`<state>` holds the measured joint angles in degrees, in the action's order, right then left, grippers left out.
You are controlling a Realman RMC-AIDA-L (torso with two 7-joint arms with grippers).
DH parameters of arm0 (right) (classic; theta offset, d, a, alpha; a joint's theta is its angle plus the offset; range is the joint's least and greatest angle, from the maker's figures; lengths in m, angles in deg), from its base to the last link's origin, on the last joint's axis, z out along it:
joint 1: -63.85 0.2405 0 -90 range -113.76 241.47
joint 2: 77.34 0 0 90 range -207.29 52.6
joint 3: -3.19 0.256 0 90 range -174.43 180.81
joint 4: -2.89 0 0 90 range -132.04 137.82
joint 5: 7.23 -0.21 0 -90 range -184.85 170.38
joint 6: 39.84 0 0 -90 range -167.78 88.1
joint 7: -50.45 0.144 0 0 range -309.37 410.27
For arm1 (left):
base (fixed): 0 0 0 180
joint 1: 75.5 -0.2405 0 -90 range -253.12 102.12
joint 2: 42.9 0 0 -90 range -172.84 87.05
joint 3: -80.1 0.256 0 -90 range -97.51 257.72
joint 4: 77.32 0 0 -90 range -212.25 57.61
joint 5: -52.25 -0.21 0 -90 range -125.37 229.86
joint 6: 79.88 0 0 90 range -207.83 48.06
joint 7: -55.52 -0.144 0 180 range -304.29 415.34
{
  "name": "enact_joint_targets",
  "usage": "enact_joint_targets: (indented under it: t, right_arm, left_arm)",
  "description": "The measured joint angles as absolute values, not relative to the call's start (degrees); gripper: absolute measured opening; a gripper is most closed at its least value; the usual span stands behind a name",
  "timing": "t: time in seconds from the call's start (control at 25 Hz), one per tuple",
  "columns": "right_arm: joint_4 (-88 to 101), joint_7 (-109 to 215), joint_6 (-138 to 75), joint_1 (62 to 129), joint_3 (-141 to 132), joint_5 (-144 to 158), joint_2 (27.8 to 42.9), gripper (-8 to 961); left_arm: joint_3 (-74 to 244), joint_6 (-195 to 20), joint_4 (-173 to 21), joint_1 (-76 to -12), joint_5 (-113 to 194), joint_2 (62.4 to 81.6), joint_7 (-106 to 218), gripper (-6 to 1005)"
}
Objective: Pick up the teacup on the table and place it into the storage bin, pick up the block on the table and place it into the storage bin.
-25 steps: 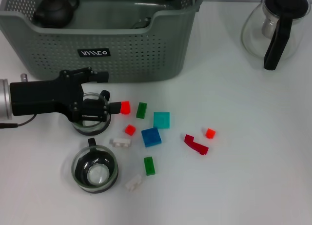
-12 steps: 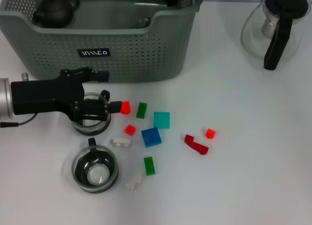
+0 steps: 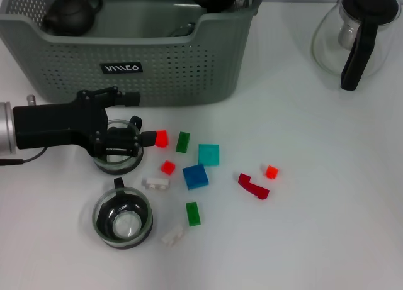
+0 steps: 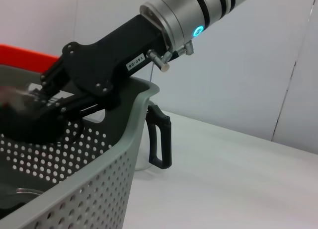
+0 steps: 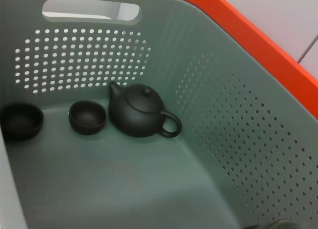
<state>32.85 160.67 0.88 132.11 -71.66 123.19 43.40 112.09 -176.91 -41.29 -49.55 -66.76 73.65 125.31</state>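
Black-handled glass teacup (image 3: 118, 153) sits under my open left gripper (image 3: 119, 141) before the grey-green perforated plastic storage bin (image 3: 189, 70); my right gripper's (image 4: 37, 117) closure I cannot tell.

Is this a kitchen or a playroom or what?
Probably neither: it looks like a robot test bench. A plain white table holds a grey-green storage bin, scattered toy blocks and glass teacups, with blank walls behind. The left gripper is at one cup.
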Motion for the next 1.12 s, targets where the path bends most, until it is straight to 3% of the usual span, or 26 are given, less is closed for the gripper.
enact_joint_targets:
  t: [0.32, 0.6, 0.76, 1.12]
  right_arm:
    - [34.7, 161.7, 0.9, 131.5, -71.8, 123.5, 43.3, 304]
    - [48.8, 164.7, 4.5, 125.5, -71.8, 122.3, 43.13, 609]
    - [63.5, 165.1, 13.8, 118.0, -71.5, 115.2, 42.92, 750]
    - [80.8, 164.7, 25.7, 103.6, -73.0, 105.1, 43.0, 738]
  left_arm:
    - [112.1, -177.2, -41.3, -49.7, -66.8, 73.51, 125.3, 933]
    - [111.8, -177.6, -40.9, -49.8, -66.7, 73.13, 125.7, 933]
    - [111.8, -177.6, -40.9, -49.7, -66.8, 73.07, 125.8, 933]
    - [110.3, -178.3, -40.8, -49.3, -66.7, 72.26, 126.0, 933]
